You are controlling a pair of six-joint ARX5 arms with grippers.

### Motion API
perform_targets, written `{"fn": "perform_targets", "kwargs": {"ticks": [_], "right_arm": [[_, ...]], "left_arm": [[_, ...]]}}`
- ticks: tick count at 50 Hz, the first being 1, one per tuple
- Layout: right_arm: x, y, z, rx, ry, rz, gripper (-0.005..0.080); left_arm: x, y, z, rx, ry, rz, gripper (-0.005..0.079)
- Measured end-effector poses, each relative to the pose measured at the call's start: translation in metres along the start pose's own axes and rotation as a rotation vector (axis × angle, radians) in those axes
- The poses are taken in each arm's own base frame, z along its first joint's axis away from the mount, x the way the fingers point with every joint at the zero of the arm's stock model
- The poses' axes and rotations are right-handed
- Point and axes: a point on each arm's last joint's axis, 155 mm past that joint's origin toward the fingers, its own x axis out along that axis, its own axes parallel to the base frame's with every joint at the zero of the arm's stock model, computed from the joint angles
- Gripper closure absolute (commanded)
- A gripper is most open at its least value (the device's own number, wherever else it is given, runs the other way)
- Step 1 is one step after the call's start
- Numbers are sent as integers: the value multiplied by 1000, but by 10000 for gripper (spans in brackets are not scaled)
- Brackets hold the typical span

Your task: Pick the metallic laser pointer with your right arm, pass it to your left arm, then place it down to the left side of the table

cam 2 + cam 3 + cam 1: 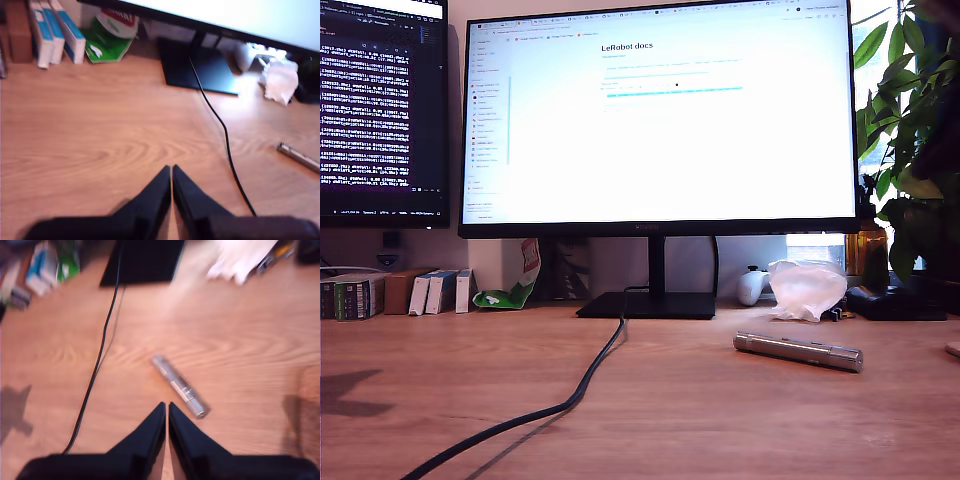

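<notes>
The metallic laser pointer (798, 351) lies flat on the wood-grain table (670, 430) toward the exterior view's right, in front of the monitor. No arm shows in the exterior view. In the first wrist view my first gripper (171, 171) hovers over bare table with its jaws shut and nothing in them; the laser pointer (299, 157) lies far off, beyond the black cable (225, 140). In the second wrist view my second gripper (166, 406) is shut and empty, its tips just short of the laser pointer (179, 385), which lies slanted on the table (240, 340) close ahead.
A black cable (582, 385) runs from the monitor stand (650, 304) across the table toward the front. Small boxes (438, 292) and a green packet (510, 293) stand at the back on the exterior view's left. A crumpled white bag (807, 288) and a plant (910, 150) are at the back right.
</notes>
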Motion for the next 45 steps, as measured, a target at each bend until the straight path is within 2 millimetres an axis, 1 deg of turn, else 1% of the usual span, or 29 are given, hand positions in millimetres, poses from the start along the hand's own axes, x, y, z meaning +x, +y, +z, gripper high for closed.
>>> {"fn": "perform_targets", "kwargs": {"ticks": [4,9,16,26,35,41,45], "right_arm": [[7,6,4,-29,37,2,752],[17,8,7,-86,87,-28,751],[32,2,2,-162,176,-96,750],[52,-5,-8,-229,289,-143,749],[72,-12,-29,-259,381,-159,743],[86,-16,-45,-289,446,-158,701],[94,-19,-52,-315,473,-162,640]], "left_arm": [[5,1,-8,-5,37,-3,761],[12,0,-23,-10,99,-9,761],[20,-1,-37,-8,166,-18,761],[27,-6,-42,12,205,-35,761],[32,-8,-48,21,242,-44,761],[36,-10,-43,34,254,-50,761],[38,-12,-37,39,249,-53,761]]}}
